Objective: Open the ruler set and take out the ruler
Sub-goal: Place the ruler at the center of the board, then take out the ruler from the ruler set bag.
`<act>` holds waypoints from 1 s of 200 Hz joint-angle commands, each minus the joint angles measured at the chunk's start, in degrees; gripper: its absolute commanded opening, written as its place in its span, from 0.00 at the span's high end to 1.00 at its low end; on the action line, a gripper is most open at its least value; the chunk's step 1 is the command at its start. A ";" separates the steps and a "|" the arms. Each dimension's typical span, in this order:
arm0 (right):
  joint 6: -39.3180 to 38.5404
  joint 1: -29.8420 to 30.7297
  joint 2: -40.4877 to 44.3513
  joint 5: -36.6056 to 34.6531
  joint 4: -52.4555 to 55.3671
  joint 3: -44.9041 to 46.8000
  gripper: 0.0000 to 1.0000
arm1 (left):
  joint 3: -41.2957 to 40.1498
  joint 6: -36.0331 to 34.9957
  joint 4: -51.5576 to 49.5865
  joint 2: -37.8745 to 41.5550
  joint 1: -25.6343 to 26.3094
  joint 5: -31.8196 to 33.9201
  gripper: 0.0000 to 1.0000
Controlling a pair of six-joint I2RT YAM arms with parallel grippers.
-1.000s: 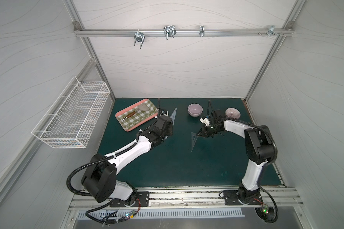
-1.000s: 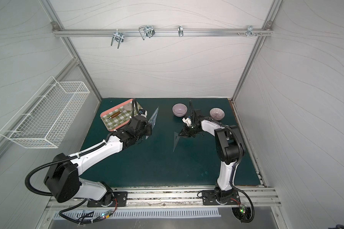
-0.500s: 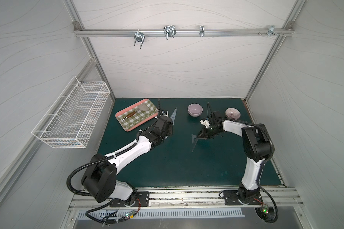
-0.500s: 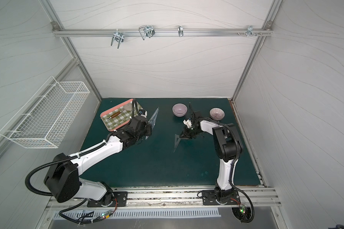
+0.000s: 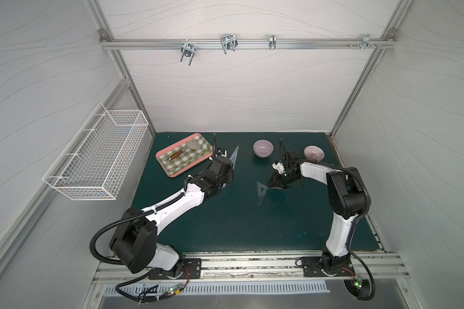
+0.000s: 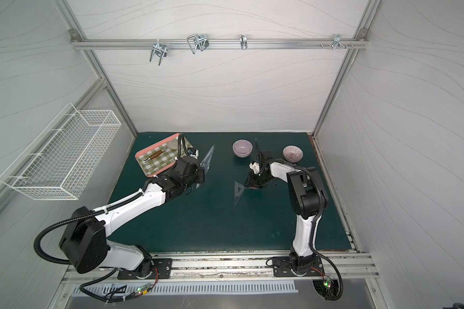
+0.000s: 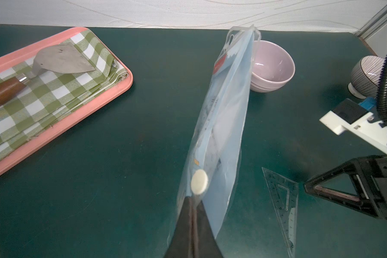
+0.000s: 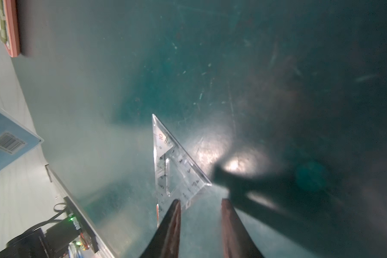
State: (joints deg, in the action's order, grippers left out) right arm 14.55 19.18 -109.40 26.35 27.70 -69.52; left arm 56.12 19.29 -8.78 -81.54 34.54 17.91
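While in left hand (image 7: 193,202), ruler set (image 7: 226,111).

Both top views look down from high over the whole green table (image 5: 239,227). Both wrist cameras sit close above it and share the triangle ruler (image 8: 183,172).

My left claw (image 6: 201,178) grips the ruler set (image 6: 208,160) by its near end, sleeve tilted up off the surface (image 6: 198,227). Clear triangle ruler (image 6: 238,192) lies flat just beside my right claw (image 6: 248,185). Lilac bowl (image 6: 242,148) and striped bowl (image 6: 293,153) behind, checked tray (image 6: 156,145) back left.
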 commanded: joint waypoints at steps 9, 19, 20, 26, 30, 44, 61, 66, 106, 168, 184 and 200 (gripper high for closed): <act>-0.62 2.42 7.35 -3.55 3.49 -1.83 0.68 | 0.48 1.31 3.26 0.00 -0.20 -0.69 1.00; 0.10 3.61 9.19 -3.46 3.34 -2.31 0.69 | 0.40 1.60 3.41 -0.20 -0.18 -0.95 1.00; 0.25 3.73 9.37 -3.48 3.33 -2.39 0.69 | 0.40 1.62 3.41 -0.24 -0.18 -0.95 1.00; 0.83 4.52 10.41 -3.22 2.98 -2.73 0.70 | 0.42 1.79 3.49 -0.35 -0.18 -1.13 1.00; 1.26 5.05 10.94 -2.94 2.68 -2.95 0.71 | 0.40 1.94 3.58 -0.38 -0.18 -1.31 1.00; 3.38 6.85 13.00 -1.79 0.78 -3.56 0.75 | 0.32 2.22 3.77 -0.48 -0.18 -1.57 1.00; 6.70 8.93 14.63 0.18 -2.60 -4.63 0.80 | 0.24 2.66 4.29 -0.39 -0.18 -2.04 1.00; 7.50 9.50 14.91 0.69 -3.59 -5.03 0.81 | 0.22 2.77 4.40 -0.38 -0.23 -2.15 1.00; 14.50 12.56 13.08 4.45 -10.01 -9.84 0.90 | -0.31 4.03 5.74 -0.20 -0.12 -3.20 1.00; 18.03 16.26 5.53 5.43 -11.64 -17.38 0.91 | -1.08 5.30 7.53 -0.42 0.17 -4.79 1.00; 18.14 16.81 3.89 5.38 -10.72 -19.26 0.92 | -1.12 5.41 7.96 -0.30 0.25 -4.98 1.00; 18.34 17.17 2.95 5.21 -10.48 -20.35 0.92 | -1.02 5.41 8.13 -0.29 0.35 -4.99 1.00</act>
State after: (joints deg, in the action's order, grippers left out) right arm 31.53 35.48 -105.01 30.79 17.04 -87.42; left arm 55.13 23.22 -5.06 -81.58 34.63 13.15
